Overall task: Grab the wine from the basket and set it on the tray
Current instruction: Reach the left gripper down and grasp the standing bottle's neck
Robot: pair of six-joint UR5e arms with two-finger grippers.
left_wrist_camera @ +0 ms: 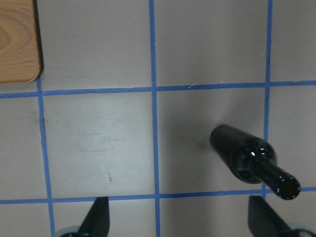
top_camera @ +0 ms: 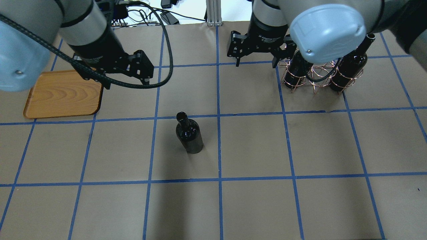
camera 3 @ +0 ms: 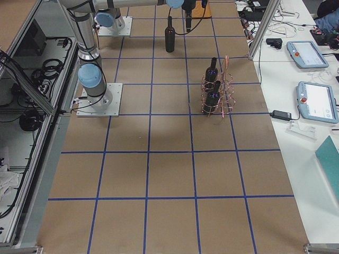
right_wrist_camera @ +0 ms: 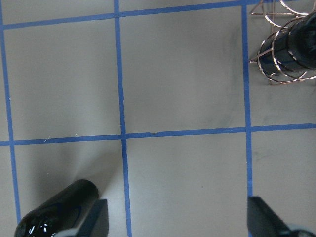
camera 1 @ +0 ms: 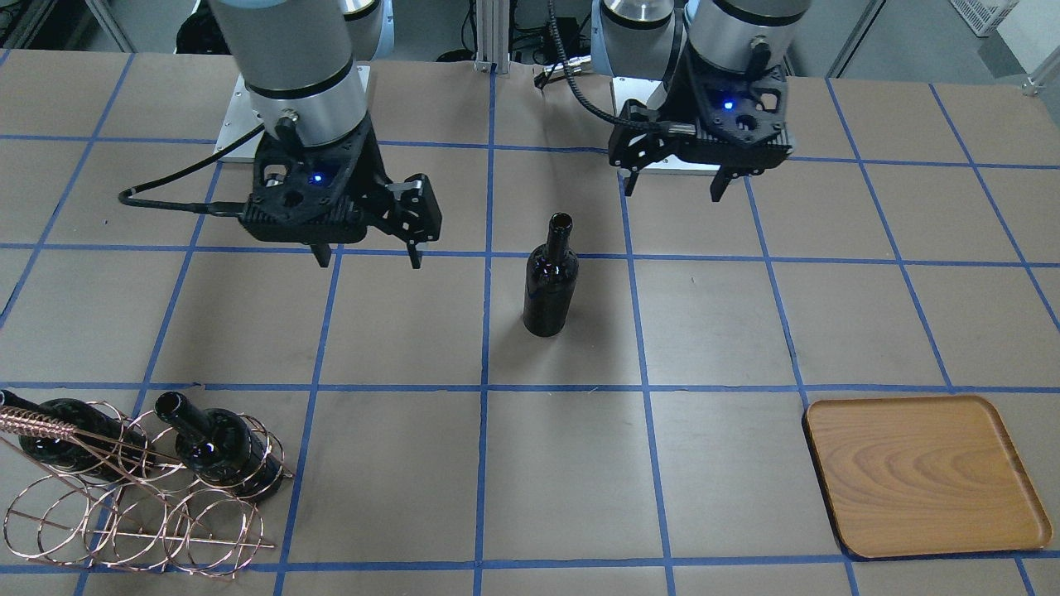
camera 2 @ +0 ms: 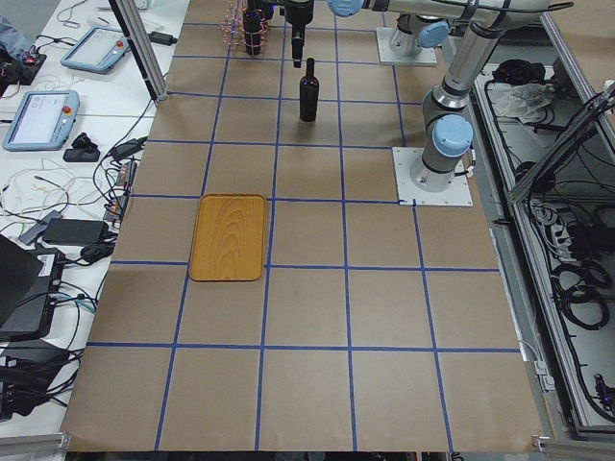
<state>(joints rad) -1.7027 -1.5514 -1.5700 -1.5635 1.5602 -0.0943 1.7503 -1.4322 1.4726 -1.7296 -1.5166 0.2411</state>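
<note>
Likely heavy, slick and breakable, the upright wine [camera 1: 551,281] wants a body grip; left gripper [camera 1: 675,189] and right gripper [camera 1: 368,258] gape wide, empty.

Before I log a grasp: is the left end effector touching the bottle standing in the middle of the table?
Apart. In the front-facing view the open left end effector hangs off to one side of the upright bottle, and a clear gap shows between them.

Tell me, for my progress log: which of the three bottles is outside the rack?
The bottle standing alone on the table; the other two bottles sit in the wire rack.
</note>
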